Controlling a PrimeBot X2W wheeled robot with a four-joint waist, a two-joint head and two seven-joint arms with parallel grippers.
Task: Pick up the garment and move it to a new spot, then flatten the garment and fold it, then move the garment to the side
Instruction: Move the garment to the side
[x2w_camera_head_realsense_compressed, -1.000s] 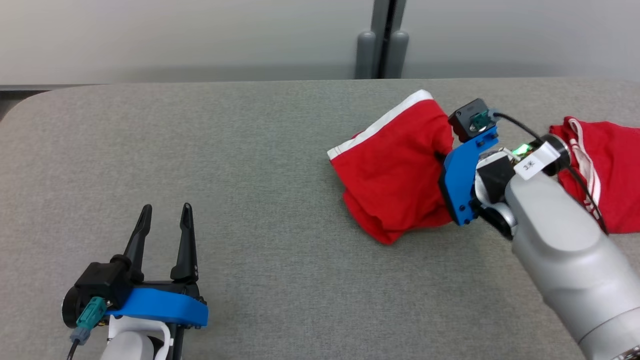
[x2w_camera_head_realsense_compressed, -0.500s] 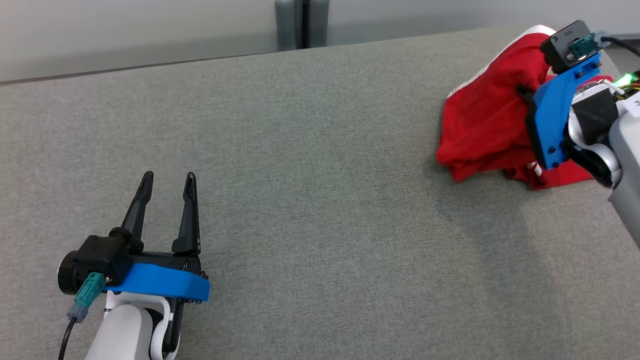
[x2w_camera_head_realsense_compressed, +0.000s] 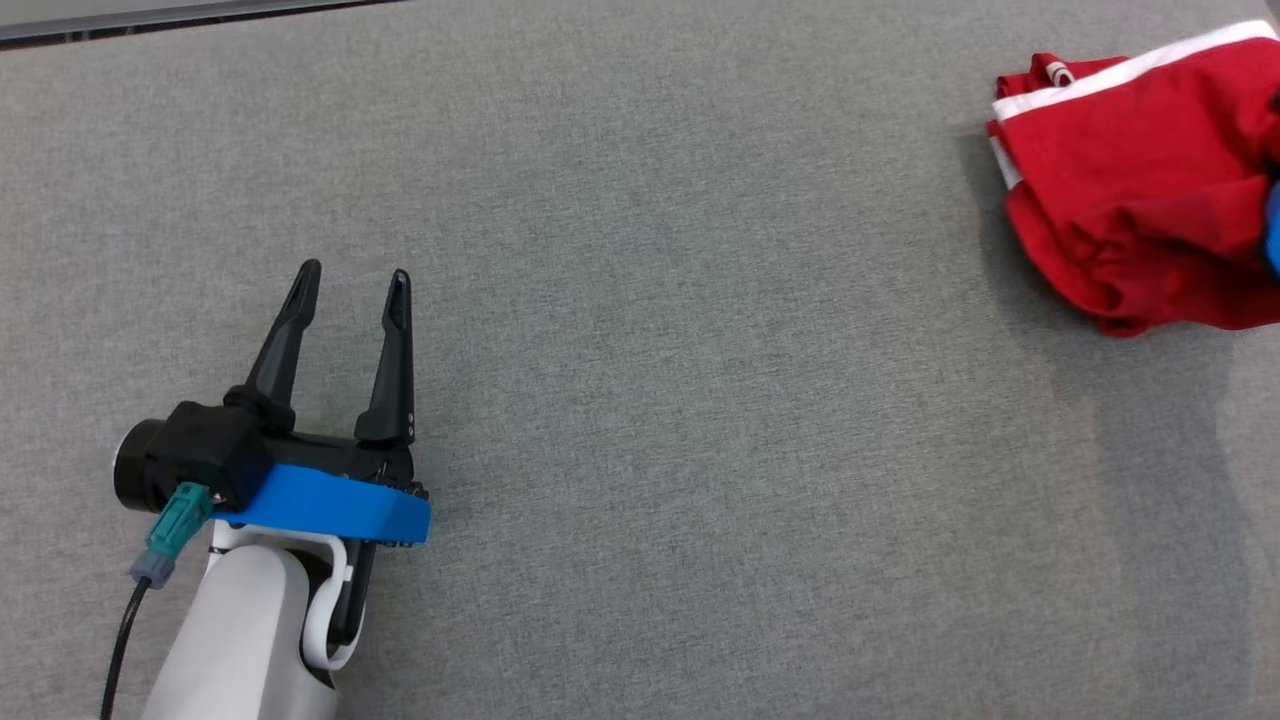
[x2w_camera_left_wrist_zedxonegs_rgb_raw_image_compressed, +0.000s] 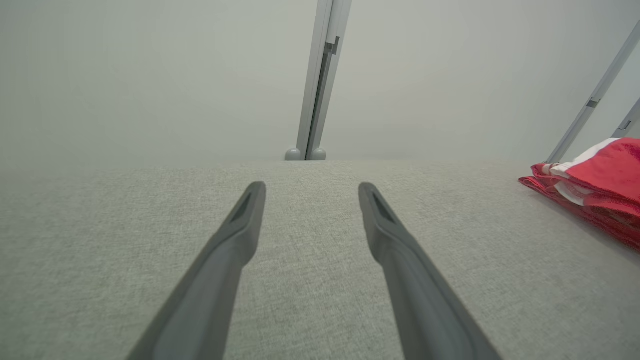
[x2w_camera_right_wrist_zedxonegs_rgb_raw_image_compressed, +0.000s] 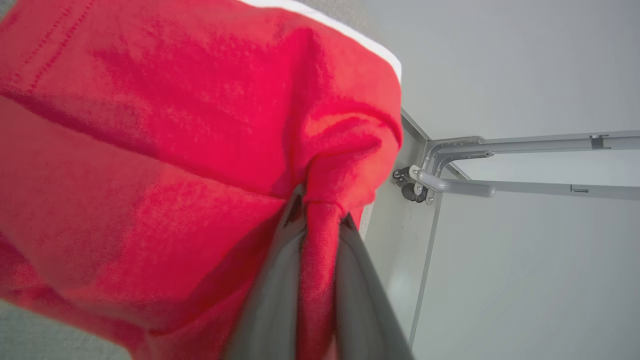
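Note:
The garment (x2w_camera_head_realsense_compressed: 1140, 200) is red cloth with a white band, bunched at the far right of the grey table in the head view. It also lies at the right edge of the left wrist view, garment (x2w_camera_left_wrist_zedxonegs_rgb_raw_image_compressed: 600, 185). In the right wrist view my right gripper (x2w_camera_right_wrist_zedxonegs_rgb_raw_image_compressed: 320, 217) is shut on a pinched fold of the garment (x2w_camera_right_wrist_zedxonegs_rgb_raw_image_compressed: 175, 150), which drapes over its two grey fingers. My left gripper (x2w_camera_head_realsense_compressed: 352, 283) is low at the left of the table, open and holding nothing, far from the cloth. Its two fingers stand apart over bare fabric in its own view, left gripper (x2w_camera_left_wrist_zedxonegs_rgb_raw_image_compressed: 312, 189).
The grey fabric table (x2w_camera_head_realsense_compressed: 650, 300) spreads wide between my left gripper and the cloth. A pale wall with a grey vertical post (x2w_camera_left_wrist_zedxonegs_rgb_raw_image_compressed: 315, 100) stands behind the table's far edge. Grey metal frame bars (x2w_camera_right_wrist_zedxonegs_rgb_raw_image_compressed: 500, 165) run beside the table at the right.
The head view has swung right and down, and the cloth now sits at the right edge. My right gripper stays shut on the garment, which has lifted and bunched. The left gripper has moved too.

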